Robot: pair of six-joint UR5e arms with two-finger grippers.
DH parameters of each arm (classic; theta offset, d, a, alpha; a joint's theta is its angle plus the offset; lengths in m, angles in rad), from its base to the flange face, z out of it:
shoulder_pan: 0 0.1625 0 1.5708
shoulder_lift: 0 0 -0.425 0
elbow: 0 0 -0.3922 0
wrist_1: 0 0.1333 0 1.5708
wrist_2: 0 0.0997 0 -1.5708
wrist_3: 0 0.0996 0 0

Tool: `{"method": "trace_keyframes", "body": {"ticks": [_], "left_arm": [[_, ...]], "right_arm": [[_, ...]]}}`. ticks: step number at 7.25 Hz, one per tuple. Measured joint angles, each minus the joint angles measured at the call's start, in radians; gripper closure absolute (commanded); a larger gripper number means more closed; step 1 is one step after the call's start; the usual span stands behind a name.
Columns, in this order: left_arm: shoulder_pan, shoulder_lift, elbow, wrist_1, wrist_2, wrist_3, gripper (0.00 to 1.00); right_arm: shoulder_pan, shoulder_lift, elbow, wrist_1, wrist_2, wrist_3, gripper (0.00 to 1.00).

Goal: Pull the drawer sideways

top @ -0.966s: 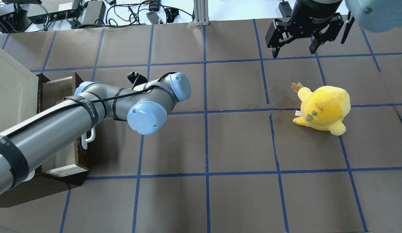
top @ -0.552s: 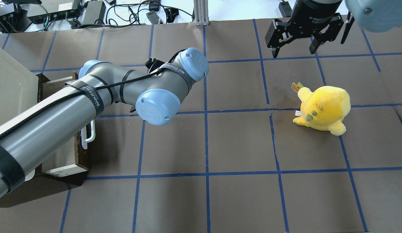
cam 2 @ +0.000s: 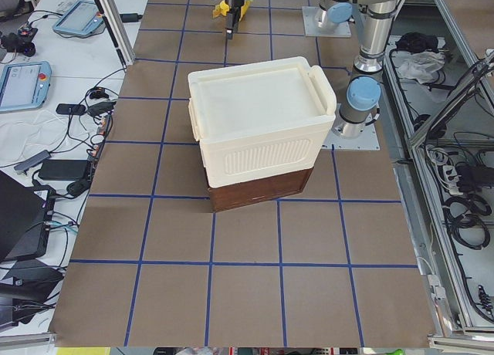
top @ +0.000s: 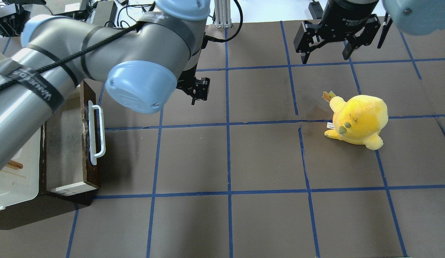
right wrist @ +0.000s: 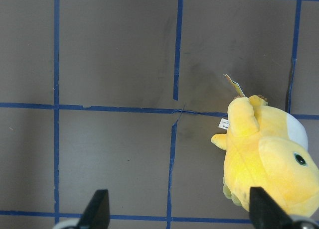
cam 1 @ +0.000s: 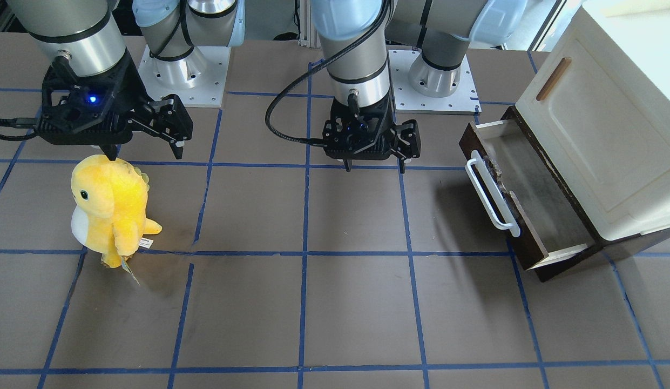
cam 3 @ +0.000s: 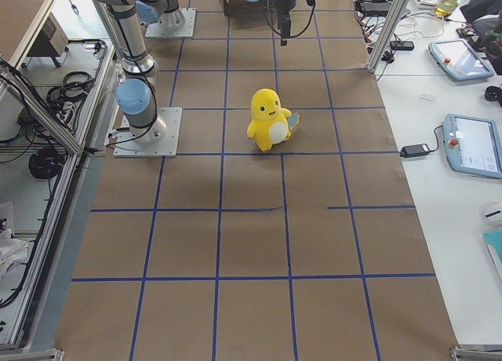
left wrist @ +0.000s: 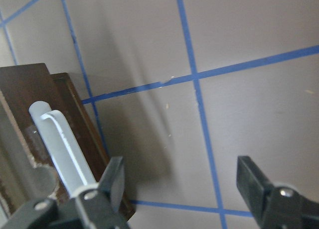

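The dark brown drawer (cam 1: 529,216) stands pulled out from under the cream cabinet (cam 1: 599,124), its pale inside showing. Its long white bar handle (cam 1: 492,195) is free. The drawer (top: 66,143) and handle (top: 96,134) also show in the overhead view, and the handle (left wrist: 62,147) in the left wrist view. My left gripper (cam 1: 373,168) is open and empty, held above the table about one tile from the drawer front; the wrist view shows it (left wrist: 182,189) open. My right gripper (cam 1: 146,155) is open and empty, hovering above the plush, and also shows in the overhead view (top: 324,59).
A yellow plush toy (cam 1: 110,208) stands on the robot's right half of the table, and shows in the overhead view (top: 356,118) and right wrist view (right wrist: 264,159). The cabinet (cam 2: 258,131) sits at the table's left end. Blue tape lines grid the brown table.
My left arm has lifted and swung away from the drawer handle toward the table's middle and back. The drawer stays pulled out. The right arm and plush have not moved.
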Motion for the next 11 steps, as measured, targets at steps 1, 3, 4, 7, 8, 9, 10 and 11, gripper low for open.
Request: {"method": "trace_keyframes", "body": {"ticks": [1,3,4,7,8,9,10,11], "left_arm": [[0.056,0.053,0.004,-0.017,-0.079,0.039,0.00],[0.162,0.156,0.002,-0.081,-0.151,0.109,0.00],[0.216,0.193,-0.006,-0.099,-0.175,0.131,0.02],[0.279,0.228,-0.044,-0.035,-0.216,0.165,0.02],[0.283,0.228,-0.047,-0.012,-0.217,0.166,0.01],[0.283,0.228,-0.049,-0.004,-0.214,0.170,0.01],[0.283,0.229,-0.049,-0.004,-0.209,0.172,0.00],[0.282,0.228,-0.050,-0.005,-0.207,0.176,0.00]], "right_arm": [[0.000,0.000,0.000,0.000,0.000,0.000,0.00],[0.000,0.000,0.000,0.000,0.000,0.000,0.00],[0.000,0.000,0.000,0.000,0.000,0.000,0.00],[0.000,0.000,0.000,0.000,0.000,0.000,0.00],[0.000,0.000,0.000,0.000,0.000,0.000,0.00],[0.000,0.000,0.000,0.000,0.000,0.000,0.00],[0.000,0.000,0.000,0.000,0.000,0.000,0.00],[0.000,0.000,0.000,0.000,0.000,0.000,0.00]]}}
